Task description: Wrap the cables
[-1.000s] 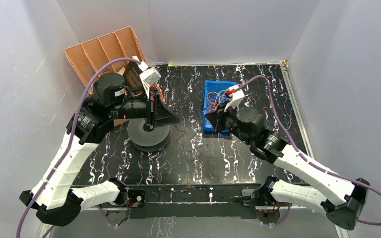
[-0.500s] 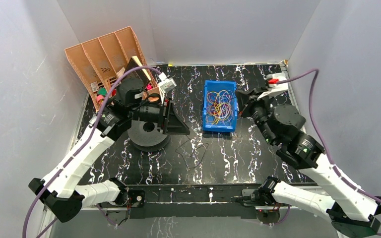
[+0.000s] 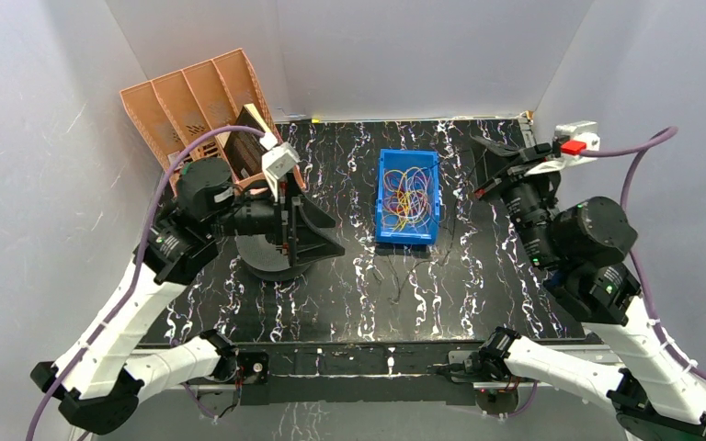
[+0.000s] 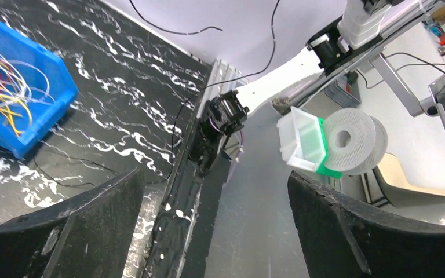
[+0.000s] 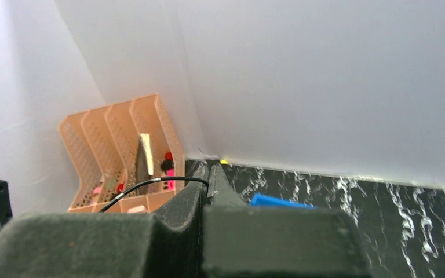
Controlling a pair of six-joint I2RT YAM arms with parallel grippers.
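Observation:
A tangle of yellow, orange and red cables (image 3: pixel 406 195) lies in the blue bin (image 3: pixel 381 197) at mid-table. One thin dark cable (image 3: pixel 420 266) trails across the black marbled tabletop toward the right arm. My right gripper (image 3: pixel 483 165) hangs right of the bin, shut on that dark cable (image 5: pixel 150 182); the wire is pinched at the fingertips (image 5: pixel 208 184) and curves off to the left. My left gripper (image 3: pixel 331 234) hovers beside the black spool (image 3: pixel 262 262), its fingers (image 4: pixel 64 231) spread wide with nothing between them. The left wrist view also shows the bin (image 4: pixel 29 124).
An orange mesh file organizer (image 3: pixel 184 101) holding small items leans in the back left corner. White walls close in the left, back and right sides. The arm bases and a black rail (image 3: pixel 358 363) line the near edge.
My left gripper has gone from shut to wide open and shifted slightly beside the spool. The right arm has swung from over the bin to the right, drawing the dark cable along.

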